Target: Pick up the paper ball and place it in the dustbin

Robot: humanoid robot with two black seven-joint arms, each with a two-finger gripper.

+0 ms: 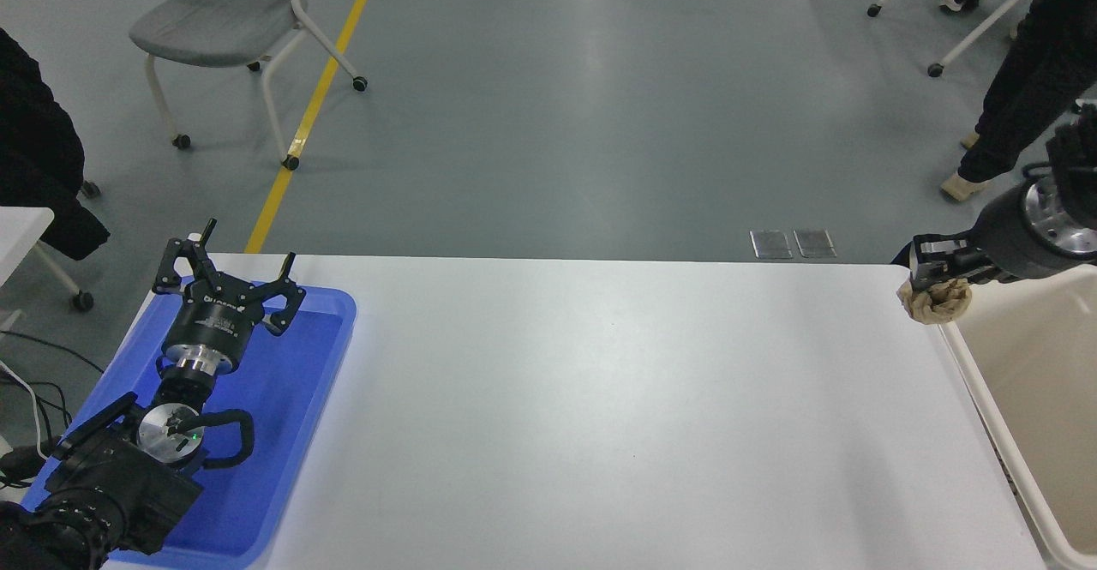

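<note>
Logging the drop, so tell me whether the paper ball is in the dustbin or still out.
Out. The paper ball hangs clamped in the right gripper, raised at the dustbin's far-left corner, not down inside it.

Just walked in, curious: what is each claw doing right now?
Left claw: open, empty, parked over the blue tray.
Right claw: closed on the paper ball, held in the air by the dustbin.
</note>
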